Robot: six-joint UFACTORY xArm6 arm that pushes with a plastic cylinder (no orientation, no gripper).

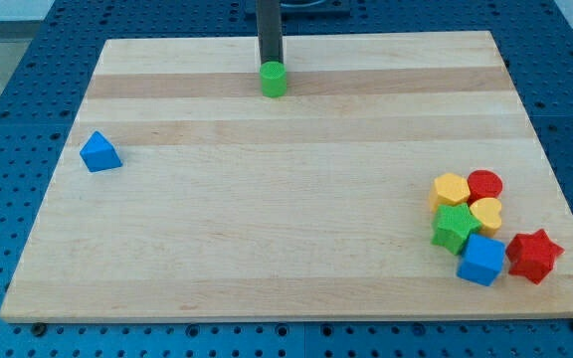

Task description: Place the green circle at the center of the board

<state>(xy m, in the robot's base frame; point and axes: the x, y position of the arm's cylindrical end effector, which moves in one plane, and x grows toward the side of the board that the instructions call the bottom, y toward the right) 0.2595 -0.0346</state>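
Observation:
The green circle [274,80] is a small green cylinder near the view's top edge of the wooden board [267,219], a little left of the middle. My dark rod comes down from the view's top, and my tip [270,66] stands right behind the green circle, touching or almost touching its top side.
A blue triangle [99,152] lies at the view's left. At the bottom right a cluster holds a yellow hexagon [451,188], a red circle [484,184], a yellow heart [486,213], a green star [454,227], a blue cube [481,260] and a red star [534,255].

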